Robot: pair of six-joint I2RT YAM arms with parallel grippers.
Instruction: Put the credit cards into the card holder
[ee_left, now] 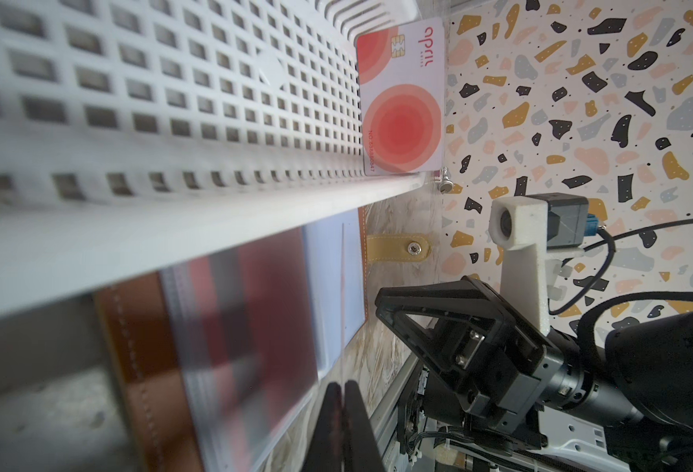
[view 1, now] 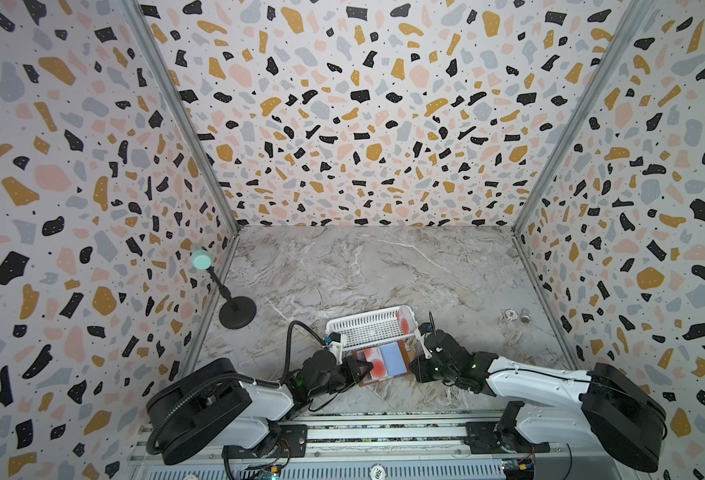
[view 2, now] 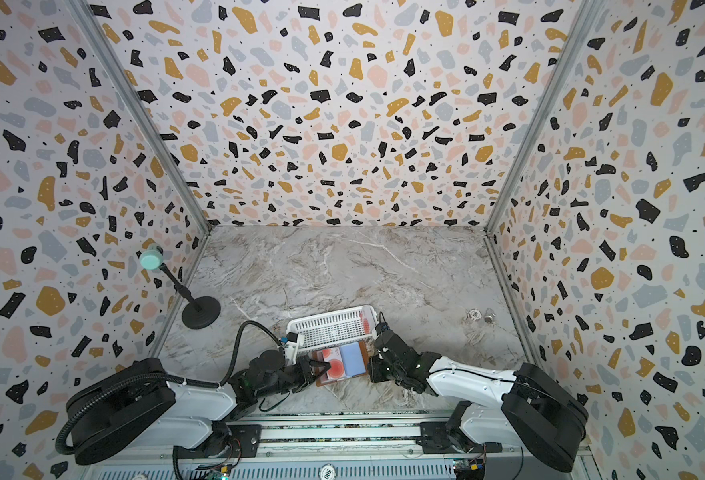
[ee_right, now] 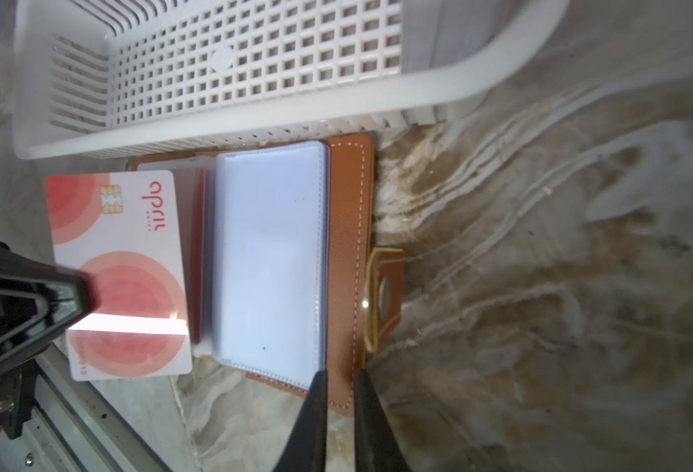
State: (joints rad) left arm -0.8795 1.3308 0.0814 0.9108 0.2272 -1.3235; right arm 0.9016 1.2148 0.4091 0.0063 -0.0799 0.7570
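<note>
The tan card holder (view 1: 405, 353) (ee_right: 348, 204) lies open on the marble, pale blue sleeves up. It also shows in the other top view as the card holder (view 2: 352, 359). One credit card (view 1: 377, 370) (ee_right: 132, 229) with red blobs overlaps its left half. My left gripper (view 1: 369, 367) (ee_left: 342, 384) is shut on that card's edge. My right gripper (view 1: 417, 368) (ee_right: 340, 372) has only a narrow gap between its jaws. Its tips are over the near right corner of the leather cover and grip nothing. Another credit card (ee_left: 402, 102) (view 1: 404, 323) leans inside the basket's right end.
A white slotted basket (view 1: 367, 328) (ee_right: 214, 61) sits directly behind the card holder, touching it. The holder's snap tab (ee_right: 385, 294) sticks out to the right. A black-based stand (view 1: 237, 311) is at the left wall. Small metal bits (view 1: 517, 316) lie to the right. The rail (view 1: 342, 440) runs along the front.
</note>
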